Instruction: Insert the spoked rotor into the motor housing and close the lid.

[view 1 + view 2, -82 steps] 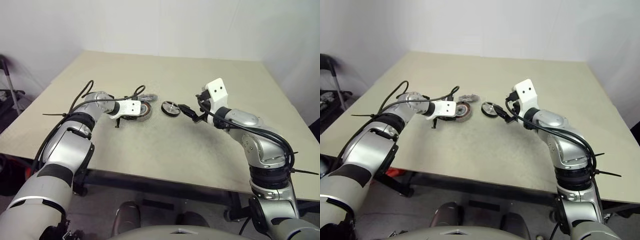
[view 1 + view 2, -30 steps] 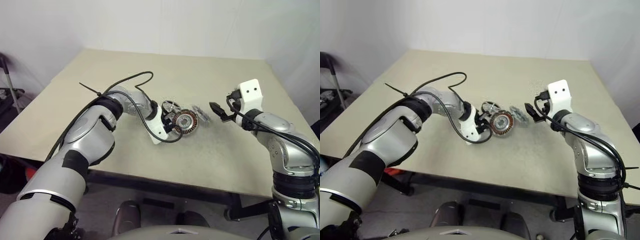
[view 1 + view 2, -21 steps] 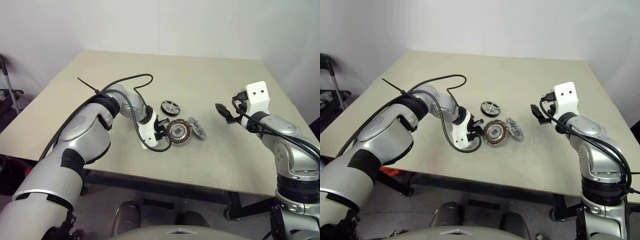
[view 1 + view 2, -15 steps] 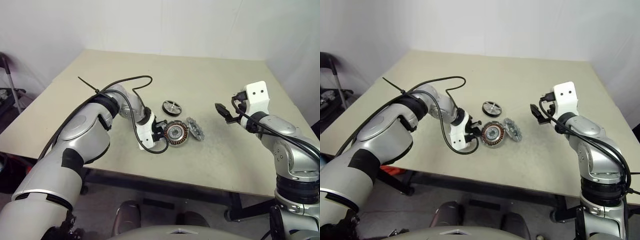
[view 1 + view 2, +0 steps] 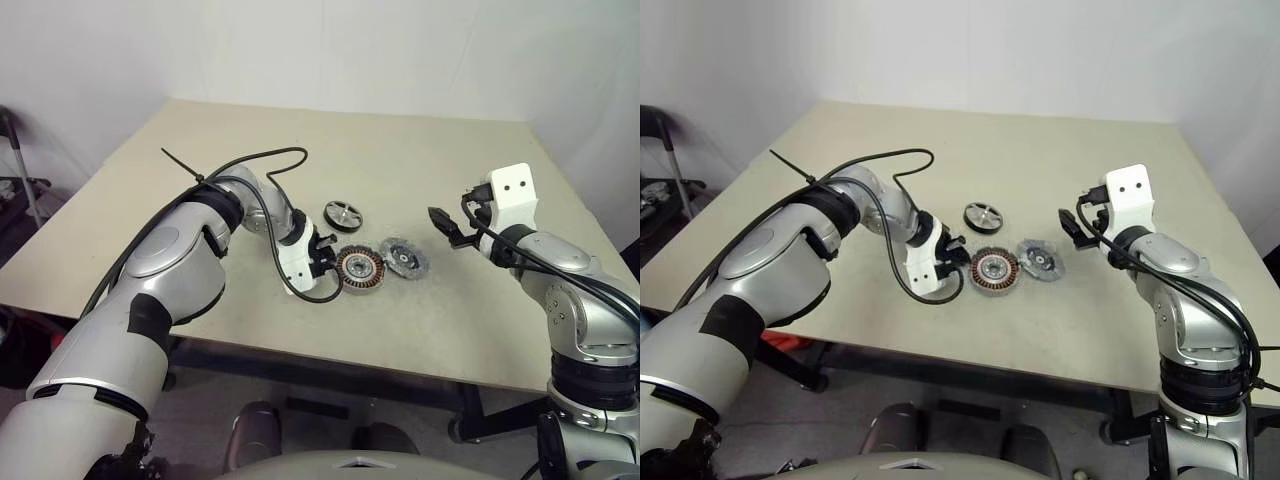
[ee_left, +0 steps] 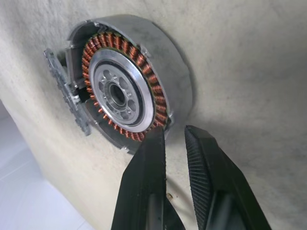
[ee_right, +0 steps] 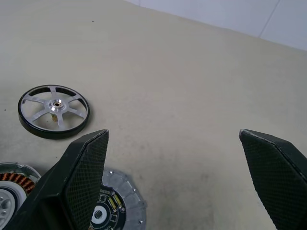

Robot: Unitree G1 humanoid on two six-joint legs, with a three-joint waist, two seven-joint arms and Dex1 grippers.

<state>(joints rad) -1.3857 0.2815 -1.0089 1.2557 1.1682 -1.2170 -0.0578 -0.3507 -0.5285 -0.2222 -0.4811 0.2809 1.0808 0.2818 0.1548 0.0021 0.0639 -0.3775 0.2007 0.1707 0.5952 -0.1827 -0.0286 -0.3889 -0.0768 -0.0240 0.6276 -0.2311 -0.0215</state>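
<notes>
Now left gripper (image 6: 173, 136) jaws slightly apart beside motor housing (image 5: 359, 267) — right gripper (image 7: 180, 143) jaws wide.

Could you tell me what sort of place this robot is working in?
Probably a lab or test room: a plain beige table against bare white walls, set with only motor parts, namely a motor housing, a lid and a spoked rotor.

The left arm reaches across toward centre, its wrist bent down, and the left gripper (image 5: 326, 262) points toward 3 o'clock with its fingers (image 6: 144, 177) only narrowly parted. The right arm is raised at the right, and the right gripper (image 5: 441, 221) points toward 9 o'clock, fingers (image 7: 84, 165) spread wide.
</notes>
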